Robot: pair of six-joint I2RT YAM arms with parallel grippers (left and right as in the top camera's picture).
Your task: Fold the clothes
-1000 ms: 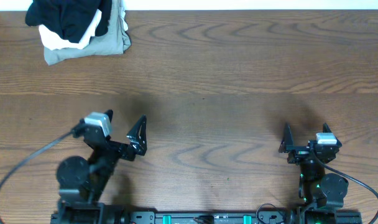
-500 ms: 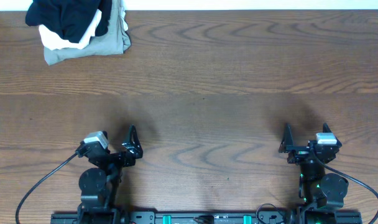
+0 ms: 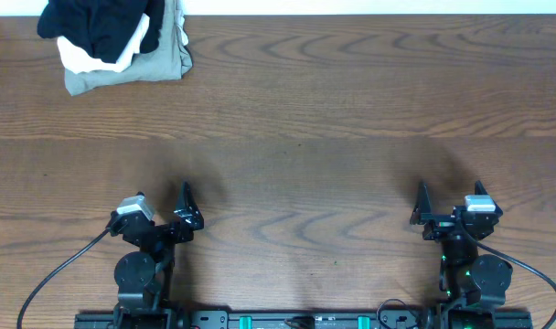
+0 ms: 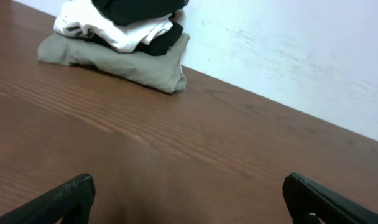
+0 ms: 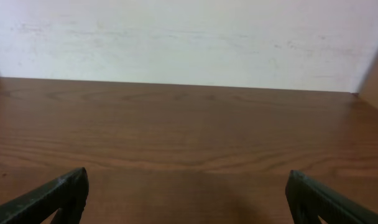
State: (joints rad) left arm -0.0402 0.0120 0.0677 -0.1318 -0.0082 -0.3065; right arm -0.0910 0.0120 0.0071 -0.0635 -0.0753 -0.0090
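The black garment (image 3: 100, 23) lies crumpled on top of a pile at the table's far left corner; it also shows in the left wrist view (image 4: 136, 7). Its waistband does not show. My left gripper (image 3: 168, 206) is open and empty, raised over bare wood near the front left, far from the pile; its fingers frame the left wrist view (image 4: 189, 202). My right gripper (image 3: 450, 196) is open and empty near the front right, over bare wood (image 5: 189, 202).
Under the black garment lie a white folded cloth (image 3: 77, 57) and a khaki-olive folded garment (image 3: 159, 62), seen also in the left wrist view (image 4: 117, 32) (image 4: 114, 61). A white wall runs along the table's far edge (image 5: 189, 84).
My left arm has drawn back toward the front edge and folded down, its gripper staying open. The right arm and the pile have not moved.
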